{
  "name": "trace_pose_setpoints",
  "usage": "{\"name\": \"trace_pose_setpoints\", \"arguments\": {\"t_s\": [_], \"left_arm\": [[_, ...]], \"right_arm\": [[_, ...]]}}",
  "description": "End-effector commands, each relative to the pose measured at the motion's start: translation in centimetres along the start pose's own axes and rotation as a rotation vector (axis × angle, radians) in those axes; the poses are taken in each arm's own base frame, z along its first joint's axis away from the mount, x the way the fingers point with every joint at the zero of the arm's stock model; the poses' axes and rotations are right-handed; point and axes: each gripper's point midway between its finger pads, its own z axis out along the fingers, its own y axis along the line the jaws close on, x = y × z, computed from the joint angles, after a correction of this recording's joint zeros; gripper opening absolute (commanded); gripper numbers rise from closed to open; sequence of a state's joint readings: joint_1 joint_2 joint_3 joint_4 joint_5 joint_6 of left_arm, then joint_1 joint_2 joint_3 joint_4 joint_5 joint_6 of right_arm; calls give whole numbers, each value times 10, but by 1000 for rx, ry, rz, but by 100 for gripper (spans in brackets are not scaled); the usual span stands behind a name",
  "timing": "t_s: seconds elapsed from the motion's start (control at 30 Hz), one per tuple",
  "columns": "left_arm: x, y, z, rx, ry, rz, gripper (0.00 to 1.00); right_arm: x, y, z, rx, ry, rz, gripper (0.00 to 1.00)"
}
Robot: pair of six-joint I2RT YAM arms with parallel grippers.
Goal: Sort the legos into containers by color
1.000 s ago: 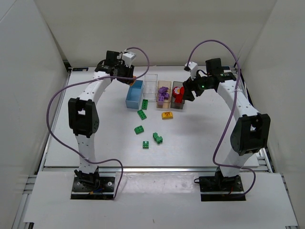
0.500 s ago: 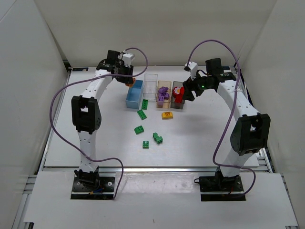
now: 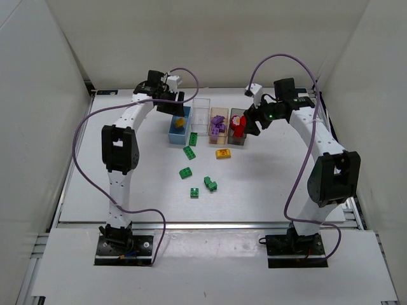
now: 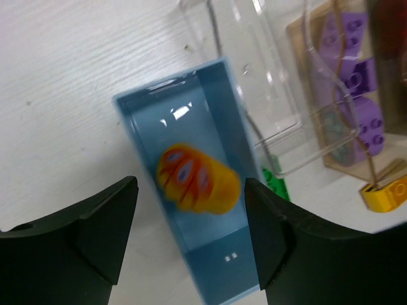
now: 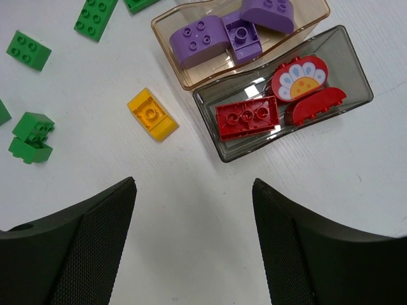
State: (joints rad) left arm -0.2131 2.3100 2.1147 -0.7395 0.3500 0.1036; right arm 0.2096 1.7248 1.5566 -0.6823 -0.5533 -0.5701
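The left hand (image 3: pixel 171 104) is opening over the light blue bin (image 3: pixel 173 135). The orange-yellow brick (image 3: pixel 180 121) is dropping in.

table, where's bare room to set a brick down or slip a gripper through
Bare: right of the yellow brick toward the right arm, and the near strip below the green bricks. Crowded: the row of bins and just in front of it.

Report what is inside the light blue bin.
One orange-yellow brick with a red-patterned face, blurred, shows inside the opaque light blue plastic bin. The floor around it looks bare; anything under the brick is covered.
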Motion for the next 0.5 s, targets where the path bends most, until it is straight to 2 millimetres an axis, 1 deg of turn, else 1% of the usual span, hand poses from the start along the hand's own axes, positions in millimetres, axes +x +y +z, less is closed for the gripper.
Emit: {"name": "trace_pose_setpoints", "arguments": {"t_s": [0.0, 0.03, 0.07, 0.1, 0.13, 0.17, 0.2, 0.27, 0.3, 0.33, 0.37, 0.4, 0.43, 0.47], "left_arm": [[-59, -26, -46, 110, -203, 21, 79], [-71, -29, -58, 115, -252, 26, 79], [-90, -37, -81, 120, -317, 27, 79], [-103, -40, -93, 126, -365, 53, 78], [-113, -44, -106, 135, -393, 30, 78], [-120, -48, -118, 138, -414, 27, 78], [-135, -54, -142, 135, -458, 43, 78], [-142, -57, -162, 124, -488, 52, 78], [-145, -58, -180, 108, -505, 60, 78], [-143, -58, -188, 93, -506, 68, 79], [-139, -52, -190, 66, -496, 75, 80], [-134, -48, -203, 52, -488, 64, 80], [-130, -44, -208, 40, -485, 54, 80], [-120, -36, -206, 20, -462, 57, 80]], "right_arm": [[4, 11, 2, -37, 11, -90, 77], [9, 18, 5, -63, 26, -106, 77], [11, 23, 7, -77, 34, -131, 76], [14, 25, 10, -87, 46, -189, 76], [21, 33, 17, -105, 74, -224, 75], [23, 37, 21, -113, 86, -254, 74], [28, 37, 26, -123, 101, -286, 74], [26, 41, 38, -135, 108, -330, 73], [25, 42, 48, -147, 119, -354, 73], [29, 40, 53, -154, 129, -358, 73], [23, 41, 59, -160, 123, -379, 73], [29, 39, 71, -173, 141, -375, 73], [30, 38, 78, -179, 145, -380, 73], [19, 37, 82, -177, 130, -401, 73]]}}
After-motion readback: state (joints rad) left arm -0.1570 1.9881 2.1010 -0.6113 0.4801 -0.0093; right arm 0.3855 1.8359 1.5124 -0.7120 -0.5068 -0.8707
